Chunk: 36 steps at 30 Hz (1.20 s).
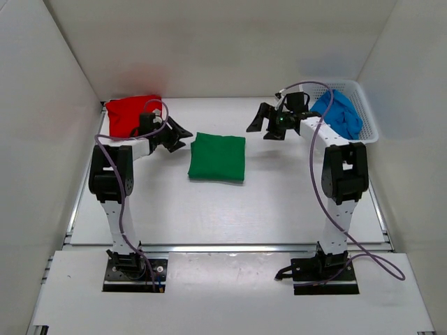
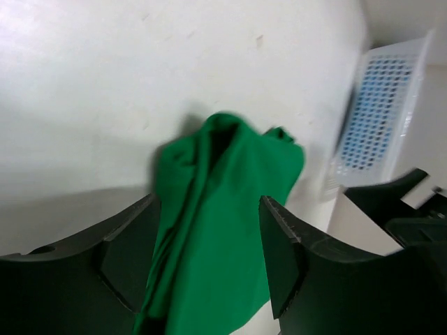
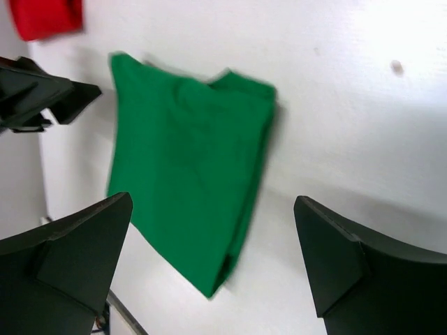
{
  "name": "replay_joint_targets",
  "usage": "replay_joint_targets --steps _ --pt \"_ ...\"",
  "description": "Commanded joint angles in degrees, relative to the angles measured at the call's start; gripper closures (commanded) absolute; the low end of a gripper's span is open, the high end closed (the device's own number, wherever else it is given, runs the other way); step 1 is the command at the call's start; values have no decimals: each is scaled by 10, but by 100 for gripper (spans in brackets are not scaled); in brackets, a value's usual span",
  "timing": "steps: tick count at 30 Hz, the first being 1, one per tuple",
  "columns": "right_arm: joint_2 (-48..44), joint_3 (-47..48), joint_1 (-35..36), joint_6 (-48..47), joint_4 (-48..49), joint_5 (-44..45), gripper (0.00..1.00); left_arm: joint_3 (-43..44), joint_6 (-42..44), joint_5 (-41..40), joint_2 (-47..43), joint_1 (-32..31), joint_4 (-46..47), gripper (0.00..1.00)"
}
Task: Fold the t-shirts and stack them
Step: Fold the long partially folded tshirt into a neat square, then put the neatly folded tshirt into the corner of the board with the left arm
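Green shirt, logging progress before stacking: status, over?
Left gripper, right gripper open, empty. Green shirt folded, mid-table. Red shirt far left; blue shirt in basket. Nothing blocking.

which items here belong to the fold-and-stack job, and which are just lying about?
Job:
green t-shirt, folded, mid-table
red t-shirt, far left corner
blue t-shirt, crumpled in the basket

Lying about:
white lattice basket, far right corner

No legible text, label or number anywhere
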Motion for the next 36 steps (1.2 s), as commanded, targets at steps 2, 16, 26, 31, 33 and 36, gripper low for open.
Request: replay_joint_targets --steps 2,16,26,31,33,36 --pt "-135 -103 6 -45 17 81 1 -41 84 -35 -76 -11 -39 30" --pt "-388 -233 -24 -48 -15 103 0 61 272 -257 -10 -129 -311 19" --pt "-427 -203 -34 -40 -26 91 0 169 323 -260 58 -132 -436 100" --pt "-433 -203 -34 -41 -27 80 1 372 392 -335 81 -101 -512 100" --pt "-436 -188 -41 -28 -35 65 0 425 406 -355 89 -96 -523 100" --pt "-455 -153 -32 -20 -46 72 1 497 433 -383 121 -77 -521 100"
